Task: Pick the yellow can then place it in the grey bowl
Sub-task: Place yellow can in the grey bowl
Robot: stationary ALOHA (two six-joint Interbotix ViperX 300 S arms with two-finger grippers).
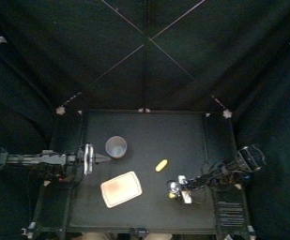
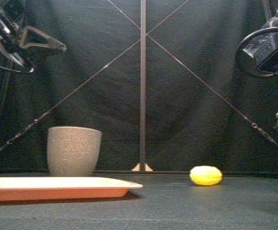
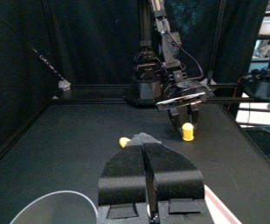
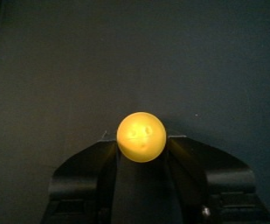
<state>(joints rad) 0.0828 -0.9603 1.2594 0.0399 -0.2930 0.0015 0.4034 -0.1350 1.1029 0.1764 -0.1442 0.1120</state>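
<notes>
Black tabletop (image 1: 160, 131) bears the grey cup (image 1: 117, 145) at back left. The right gripper (image 4: 143, 142), near the front, is closed on the yellow can (image 4: 141, 131). It should lift well, pass over the loose yellow toy (image 1: 162, 166), centre above the cup, then release. The left gripper (image 3: 144, 140) rests closed, empty, beside the cup.

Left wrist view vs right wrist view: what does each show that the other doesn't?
Only left wrist: the left claw, shut; the grey cup, just its rim; a small yellow toy lying on the table; the right arm from outside.
Only right wrist: a close look down onto the yellow can, right at the tips of the right claw.
Shared: the yellow can, the right claw and bare table.
</notes>
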